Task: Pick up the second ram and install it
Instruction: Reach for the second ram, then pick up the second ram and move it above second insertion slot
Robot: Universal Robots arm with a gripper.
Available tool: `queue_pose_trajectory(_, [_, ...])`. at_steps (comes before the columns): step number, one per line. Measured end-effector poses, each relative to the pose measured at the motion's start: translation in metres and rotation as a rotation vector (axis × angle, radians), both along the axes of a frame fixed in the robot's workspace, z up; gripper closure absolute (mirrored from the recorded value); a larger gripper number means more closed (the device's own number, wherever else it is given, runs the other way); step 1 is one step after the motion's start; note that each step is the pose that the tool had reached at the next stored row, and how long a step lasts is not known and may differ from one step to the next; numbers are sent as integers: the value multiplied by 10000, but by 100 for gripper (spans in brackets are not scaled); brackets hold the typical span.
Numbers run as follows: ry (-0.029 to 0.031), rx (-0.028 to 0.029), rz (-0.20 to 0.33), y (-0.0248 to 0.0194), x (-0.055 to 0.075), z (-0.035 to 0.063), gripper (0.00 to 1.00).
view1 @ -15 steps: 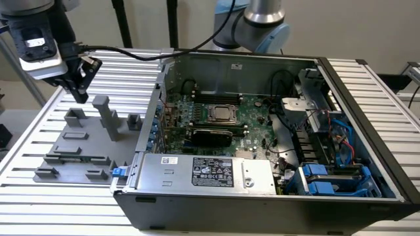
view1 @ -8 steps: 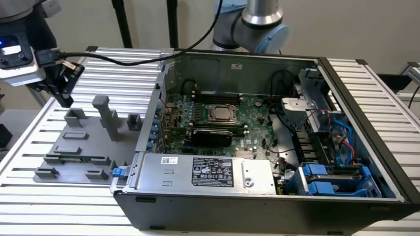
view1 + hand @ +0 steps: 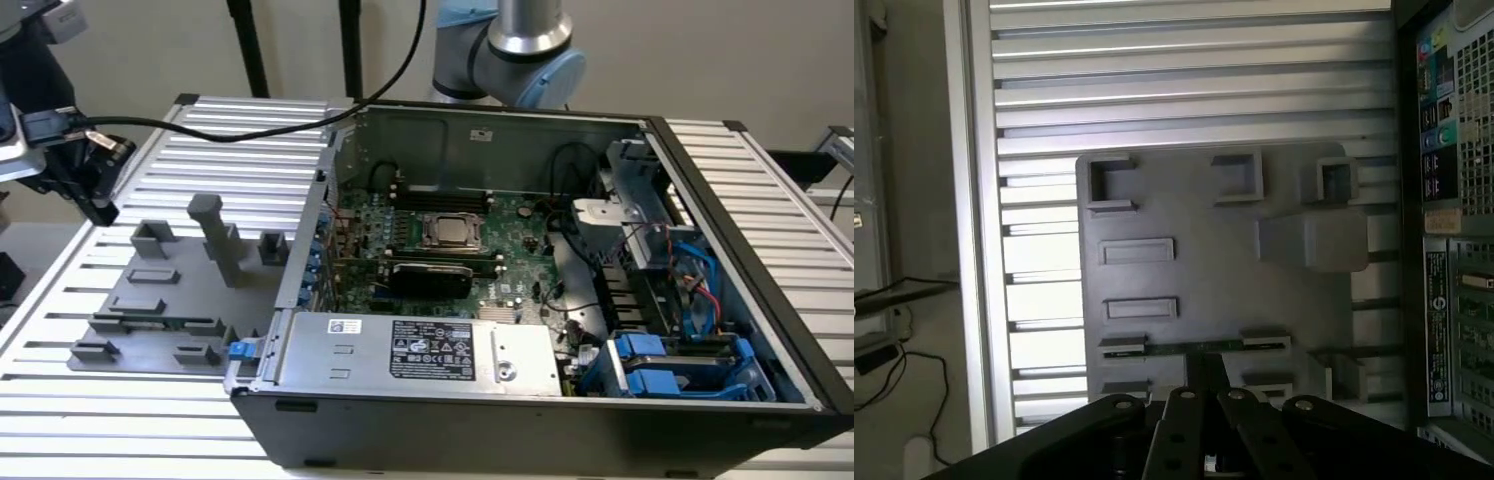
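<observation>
The hand [image 3: 1206, 368] hangs over the grey holder plate [image 3: 1204, 270] on the slatted surface [image 3: 1154, 100], seemingly clenched and empty. The second ram [image 3: 1194, 348] lies in that plate, well below it.

Gripper [image 3: 100, 208] partly off-frame (ext. view)

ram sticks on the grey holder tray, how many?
1. The ram stick lies between holder blocks on the grey tray. Any inside the case may be hidden.

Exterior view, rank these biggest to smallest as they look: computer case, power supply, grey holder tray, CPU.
Largest: computer case.
Next: power supply and grey holder tray, about alike, so unranked.
Smallest: CPU.
</observation>
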State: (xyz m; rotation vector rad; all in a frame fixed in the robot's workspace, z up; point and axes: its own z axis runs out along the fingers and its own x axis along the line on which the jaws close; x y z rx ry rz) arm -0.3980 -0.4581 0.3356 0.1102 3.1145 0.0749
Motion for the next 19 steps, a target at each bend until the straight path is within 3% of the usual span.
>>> queue_pose_trajectory(15, [0,-1,3,0,0,-5,89])
queue_pose_trajectory(19, [-1,0,567,0,-1,-19,89])
